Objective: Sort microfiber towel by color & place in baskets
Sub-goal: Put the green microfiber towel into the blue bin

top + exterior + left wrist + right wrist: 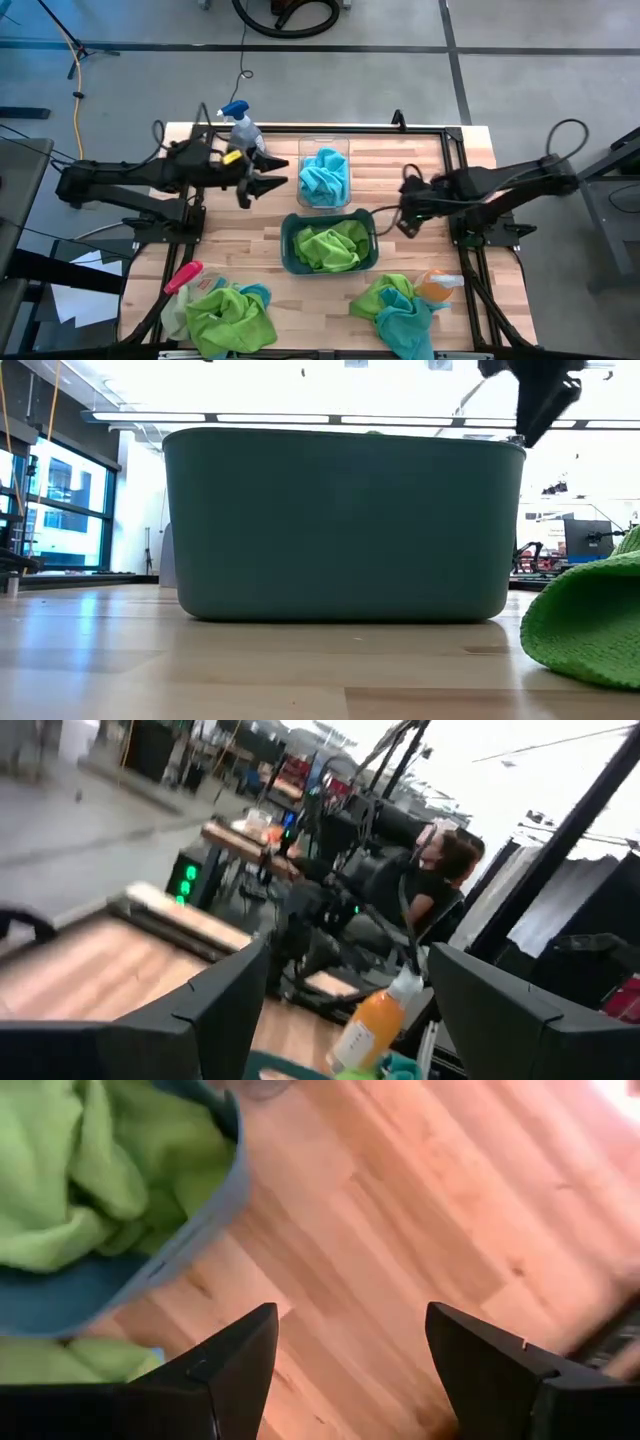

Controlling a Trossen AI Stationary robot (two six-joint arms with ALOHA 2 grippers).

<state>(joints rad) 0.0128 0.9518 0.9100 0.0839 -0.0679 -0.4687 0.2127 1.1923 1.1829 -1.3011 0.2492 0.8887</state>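
The clear basket (323, 176) holds turquoise microfiber towels (325, 180). In front of it, the dark teal basket (290, 245) holds lime green towels (332, 246). Mixed green and turquoise towels lie in two heaps near the table's front edge, one at the left (228, 315) and one at the right (398, 305). My left gripper (272, 175) hangs open and level, just left of the clear basket, with nothing between its fingers (350, 1020). My right gripper (405, 220) points steeply down, open and empty (350, 1370), over bare wood just right of the teal basket (215, 1190).
A spray bottle with a blue trigger (240, 125) stands at the far left behind my left arm. A pink-handled brush (183, 277) lies by the left heap, and an orange bottle (436, 288) by the right heap. A person sits beyond the table (440, 870).
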